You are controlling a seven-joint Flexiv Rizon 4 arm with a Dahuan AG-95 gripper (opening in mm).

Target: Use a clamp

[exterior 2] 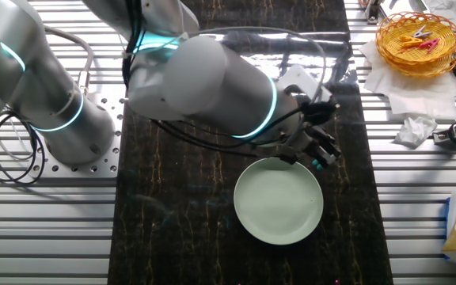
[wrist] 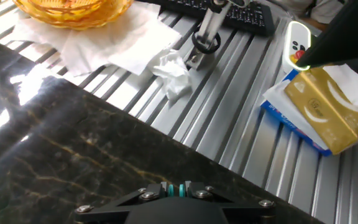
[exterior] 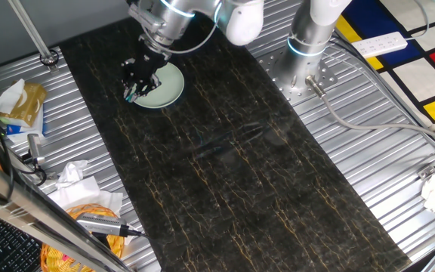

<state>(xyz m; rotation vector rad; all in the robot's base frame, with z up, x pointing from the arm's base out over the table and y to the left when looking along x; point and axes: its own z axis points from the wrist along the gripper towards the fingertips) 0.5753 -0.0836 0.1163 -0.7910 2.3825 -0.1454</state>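
Hand view, left to right: orange wicker basket (wrist: 73, 9) on white paper at top left, dark marbled tabletop (wrist: 73, 155) filling lower left, crumpled tissue (wrist: 174, 73) on ribbed metal, silver tool (wrist: 205, 34) above it, gold tissue box (wrist: 331, 106) at right. Two small teal finger pads at bottom centre, on the tips of the black fingers (wrist: 143, 198).

One fixed view, left to right: clutter of packets and tissue along left edge, then gripper (exterior: 136, 89) tilted down at the left rim of a pale green plate (exterior: 171, 89), teal speck of finger pads at the tips. Fingers nearly shut, holding no clamp.

Other fixed view: arm across centre, plate (exterior 2: 279, 210) below, gripper (exterior 2: 321, 157) just above its upper right rim, teal finger pads at the tips, basket (exterior 2: 418, 39) top right.
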